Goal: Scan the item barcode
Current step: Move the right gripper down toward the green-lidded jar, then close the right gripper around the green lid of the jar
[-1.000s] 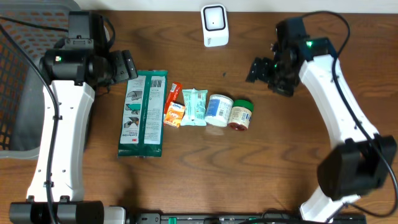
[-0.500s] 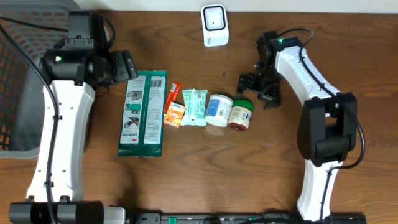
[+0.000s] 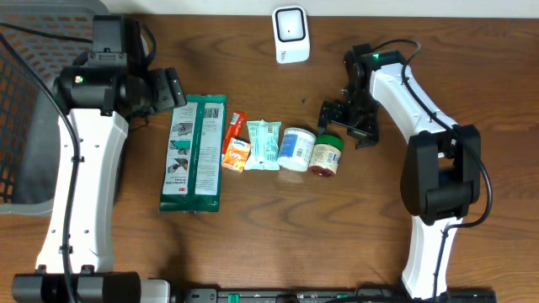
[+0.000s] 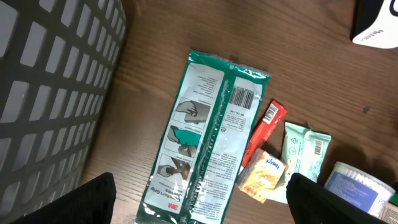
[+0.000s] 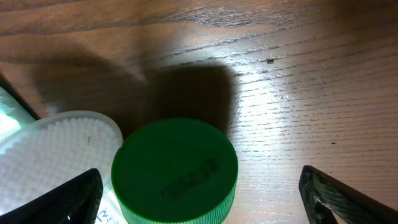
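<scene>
Left arm [image 3: 84,185] and right arm [image 3: 421,93] share white link shells, black joints and black wrist hardware; a small green light [image 3: 80,78] glows on each, black cables [image 3: 34,76] looping alongside.

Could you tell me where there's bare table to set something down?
Bare wood: the near strip below the green packet and jar, and the patch between the scanner and the white tub. Crowded: packet through jar, side by side, with the right gripper at the jar.
</scene>
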You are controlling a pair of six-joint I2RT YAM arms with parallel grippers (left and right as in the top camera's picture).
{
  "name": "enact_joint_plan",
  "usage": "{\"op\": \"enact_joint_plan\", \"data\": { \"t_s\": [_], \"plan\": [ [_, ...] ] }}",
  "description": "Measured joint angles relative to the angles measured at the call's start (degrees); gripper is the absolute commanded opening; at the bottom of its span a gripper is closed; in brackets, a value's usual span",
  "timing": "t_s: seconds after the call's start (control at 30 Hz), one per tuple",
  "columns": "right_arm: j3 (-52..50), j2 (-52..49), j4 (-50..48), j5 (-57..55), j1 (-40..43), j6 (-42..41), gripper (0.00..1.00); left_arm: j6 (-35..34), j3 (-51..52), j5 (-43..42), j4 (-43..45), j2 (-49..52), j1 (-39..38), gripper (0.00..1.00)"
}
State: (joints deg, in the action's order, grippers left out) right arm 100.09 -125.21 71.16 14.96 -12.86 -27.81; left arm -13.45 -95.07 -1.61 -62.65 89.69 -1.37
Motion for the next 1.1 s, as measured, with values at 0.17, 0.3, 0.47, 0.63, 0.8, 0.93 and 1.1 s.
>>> {"op": "enact_joint_plan", "data": {
  "t_s": [0.17, 0.3, 0.47, 0.63, 0.8, 0.93, 1.1],
  "plan": [
    [-0.4, 0.0, -0.5, -0.4, -0.4, 0.0, 0.96, 0.0, 0.0, 0.0, 0.0, 0.0, 0.0, 0.87],
    [-2.4, 0.0, -2.0, -0.7, -0.9, 0.0, 0.90, 0.0, 0.0, 0.0, 0.0, 0.0, 0.0, 0.87],
    [-3.2, 0.0, -3.1, -0.8, -1.2, 0.1, 0.67, 0.0, 0.0, 0.0, 0.0, 0.0, 0.0, 0.87],
    [-3.2, 0.0, -2.9, -0.9, -0.9, 0.2, 0.69, 0.0, 0.0, 0.0, 0.0, 0.0, 0.0, 0.87],
    [-3.2, 0.0, -1.1, -1.0, 0.3, 0.2, 0.82, 0.0, 0.0, 0.0, 0.0, 0.0, 0.0, 0.88],
    [-3.2, 0.0, 0.2, -1.3, 0.6, 0.3, 0.99, 0.0, 0.0, 0.0, 0.0, 0.0, 0.0, 0.87],
    [-3.3, 0.0, 0.2, -1.3, 0.5, -0.1, 0.99, 0.0, 0.0, 0.0, 0.0, 0.0, 0.0, 0.87]
  ]
}}
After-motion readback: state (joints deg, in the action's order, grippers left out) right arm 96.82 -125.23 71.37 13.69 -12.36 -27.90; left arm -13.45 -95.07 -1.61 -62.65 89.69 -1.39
